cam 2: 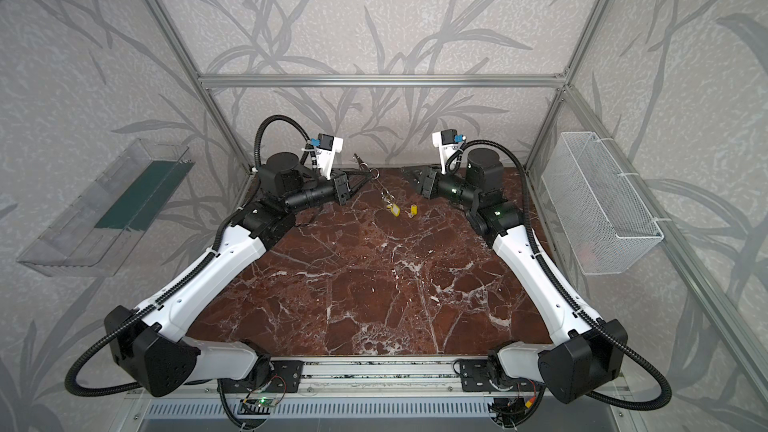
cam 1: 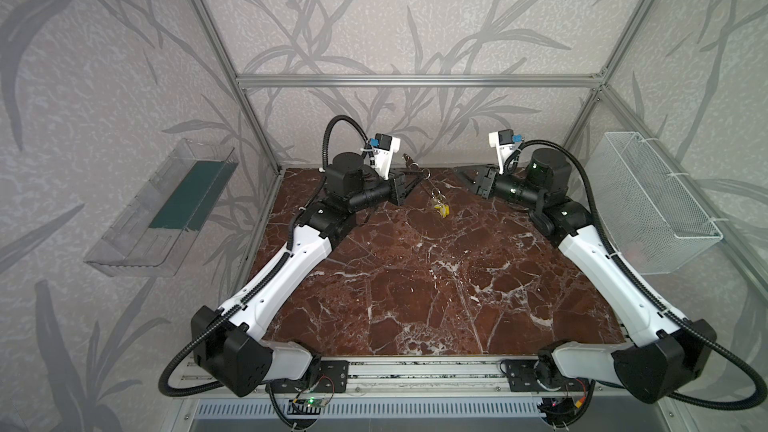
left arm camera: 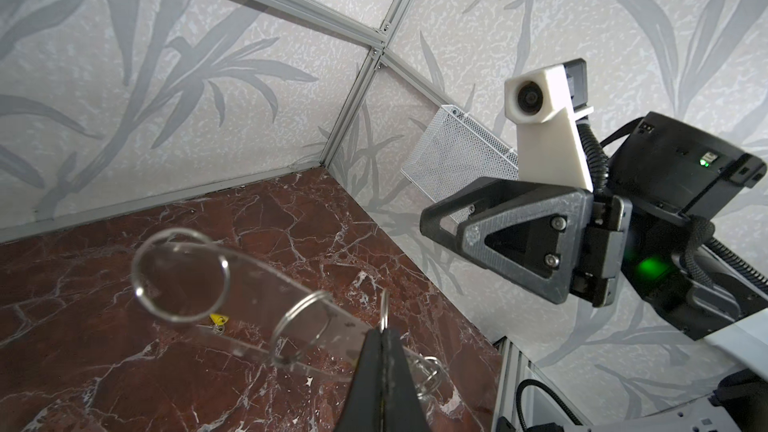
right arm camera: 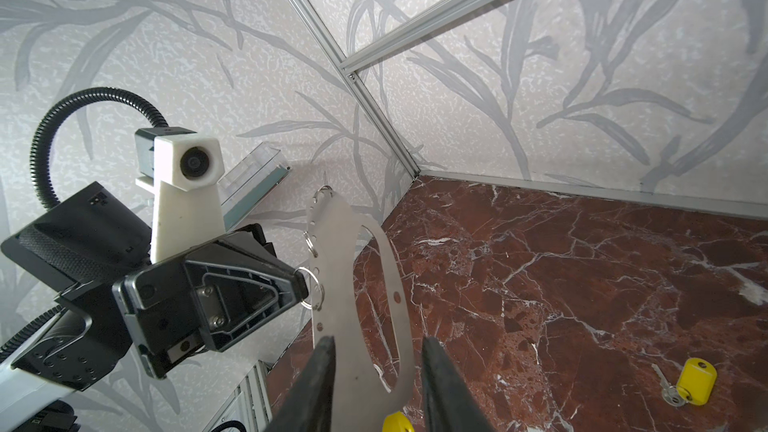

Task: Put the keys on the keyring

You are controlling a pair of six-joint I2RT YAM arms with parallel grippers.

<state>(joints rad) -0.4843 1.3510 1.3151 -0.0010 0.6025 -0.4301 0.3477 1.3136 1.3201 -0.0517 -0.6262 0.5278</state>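
Silvery half-oval keyring — slotted, ring-edged — in clamped left end effector; right end effector narrowly open.

Item count: two keys, one keyring, one bench, two arms, two wrist cameras, one wire basket, one clear tray.

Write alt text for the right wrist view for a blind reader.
The left claw, shut, holds a flat metal keyring by its ringed edge over a red marble table. The right claw, open, frames it in the foreground; a yellow-tagged key lies on the table.
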